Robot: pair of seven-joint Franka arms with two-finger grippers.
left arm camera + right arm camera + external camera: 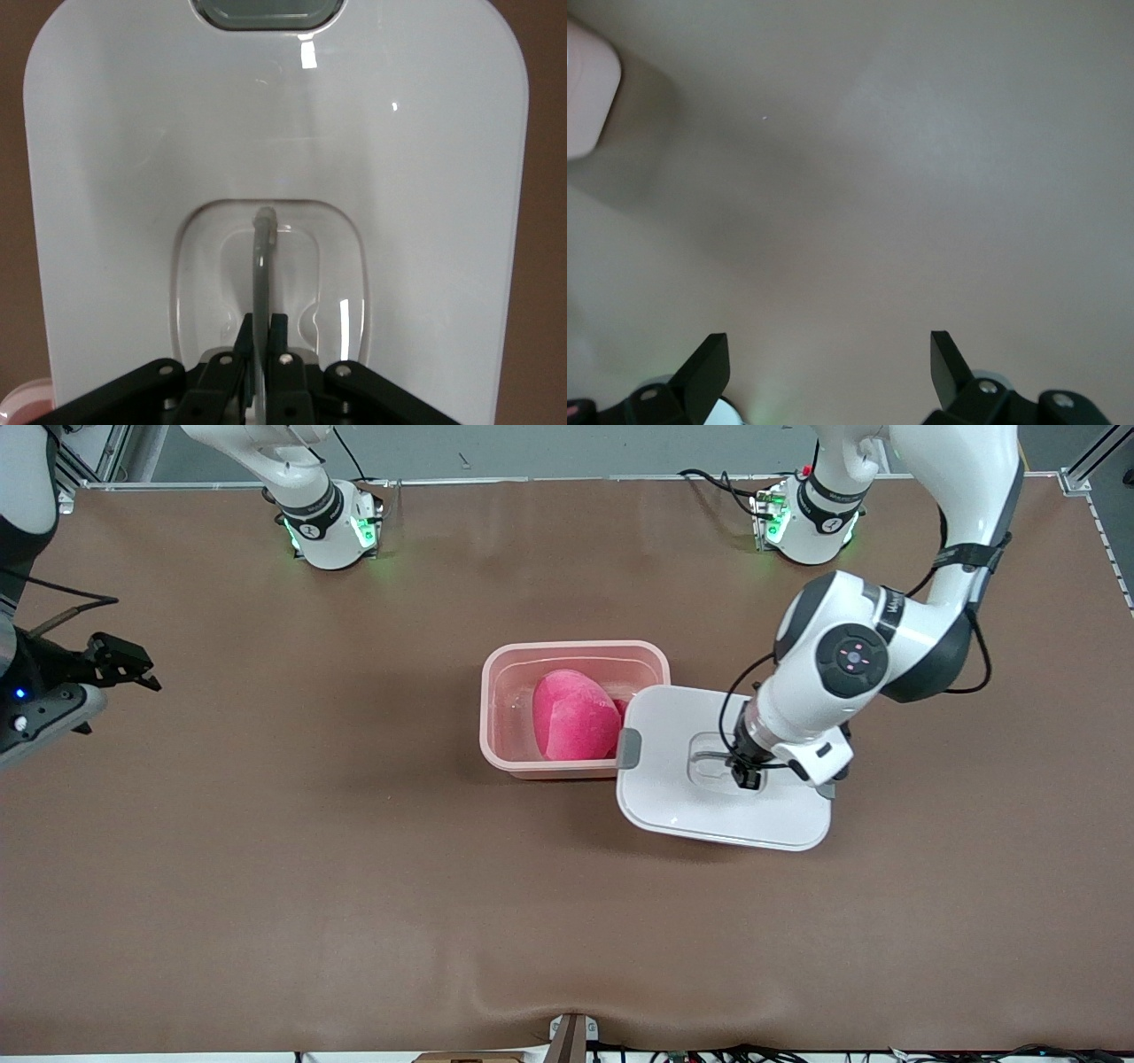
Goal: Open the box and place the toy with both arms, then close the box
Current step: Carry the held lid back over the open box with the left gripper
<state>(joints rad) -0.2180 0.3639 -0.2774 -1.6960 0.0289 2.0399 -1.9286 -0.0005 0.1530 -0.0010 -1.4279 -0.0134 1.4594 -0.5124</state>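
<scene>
The pink box (pixel 496 691) stands open in the middle of the table with the hot-pink toy (pixel 574 716) lying inside. The white lid (pixel 673 797) is beside the box toward the left arm's end, and its grey-clip (pixel 629 748) edge overlaps the box's rim. My left gripper (pixel 747 775) is shut on the lid's thin centre handle (pixel 709 757). The left wrist view shows the fingers (pixel 262 323) pinching the handle (pixel 262 257) over the lid (pixel 399 177). My right gripper (pixel 124 664) is open and empty at the right arm's end of the table, fingers wide apart (pixel 830 345).
The brown table cover (pixel 354 868) is bare around the box. A shadow lies under the lid's edge nearer the front camera. A pink corner of the box (pixel 589 88) shows in the right wrist view. The arm bases stand along the table's back edge.
</scene>
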